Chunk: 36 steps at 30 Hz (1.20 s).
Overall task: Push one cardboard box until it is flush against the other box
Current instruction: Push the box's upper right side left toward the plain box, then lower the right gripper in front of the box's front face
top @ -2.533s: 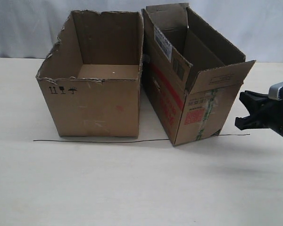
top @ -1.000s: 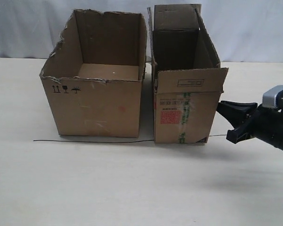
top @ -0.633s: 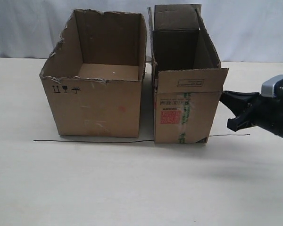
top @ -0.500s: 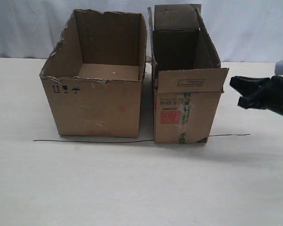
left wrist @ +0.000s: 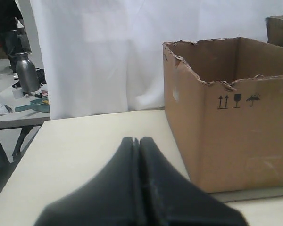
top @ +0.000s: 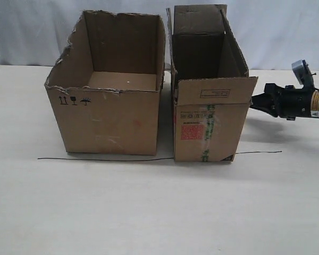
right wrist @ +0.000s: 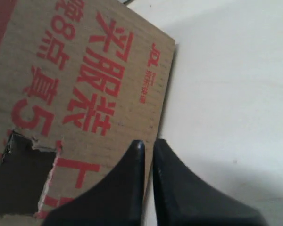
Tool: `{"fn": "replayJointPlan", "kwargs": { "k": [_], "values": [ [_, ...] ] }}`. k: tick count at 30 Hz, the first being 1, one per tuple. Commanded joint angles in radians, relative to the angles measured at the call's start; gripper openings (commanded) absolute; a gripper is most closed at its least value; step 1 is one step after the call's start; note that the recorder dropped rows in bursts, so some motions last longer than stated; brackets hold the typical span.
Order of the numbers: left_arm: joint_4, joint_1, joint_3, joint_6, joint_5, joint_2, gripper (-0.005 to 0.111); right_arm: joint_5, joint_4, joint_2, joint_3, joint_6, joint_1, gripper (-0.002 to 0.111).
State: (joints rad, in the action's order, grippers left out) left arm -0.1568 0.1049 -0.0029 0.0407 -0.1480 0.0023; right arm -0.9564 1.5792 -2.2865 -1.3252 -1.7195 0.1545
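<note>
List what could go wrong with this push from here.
1. If the right claw drifts high on the side of the tall narrow carton, it may tip rather than slide.
2. One shut, narrow tip on a long carton may swing it askew, closing the gap to the squarish box at one end only.

Long narrow brown carton [top: 210, 125]: upright, top open, flaps up, red label and green tape on near end, red print and cut hand-hole on long side [right wrist: 75, 84]. Just right of squarish plain carton [top: 109, 119]: upright, open, ragged rim, black handling symbols [left wrist: 236, 100]. Parallel, near ends level, thin gap between.
</note>
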Motion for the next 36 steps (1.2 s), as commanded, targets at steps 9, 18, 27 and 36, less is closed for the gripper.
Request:
{"fn": "replayJointPlan", "kwargs": {
  "k": [9,18,27,36],
  "values": [
    [0.001,0.0,0.003,0.001,0.004,-0.002,0.0,0.04,0.0,-0.023,-0.019,0.023,-0.103,0.005],
    [0.001,0.0,0.003,0.001,0.004,-0.002,0.0,0.066,-0.068,-0.023,-0.019,0.023,-0.166,0.005],
    [0.001,0.0,0.003,0.001,0.004,-0.002,0.0,0.074,-0.145,-0.023,-0.021,0.032,-0.214,0.005],
    [0.001,0.0,0.003,0.001,0.004,-0.002,0.0,0.231,0.016,0.28,0.167,-0.048,-0.109,0.005]
  ]
}}
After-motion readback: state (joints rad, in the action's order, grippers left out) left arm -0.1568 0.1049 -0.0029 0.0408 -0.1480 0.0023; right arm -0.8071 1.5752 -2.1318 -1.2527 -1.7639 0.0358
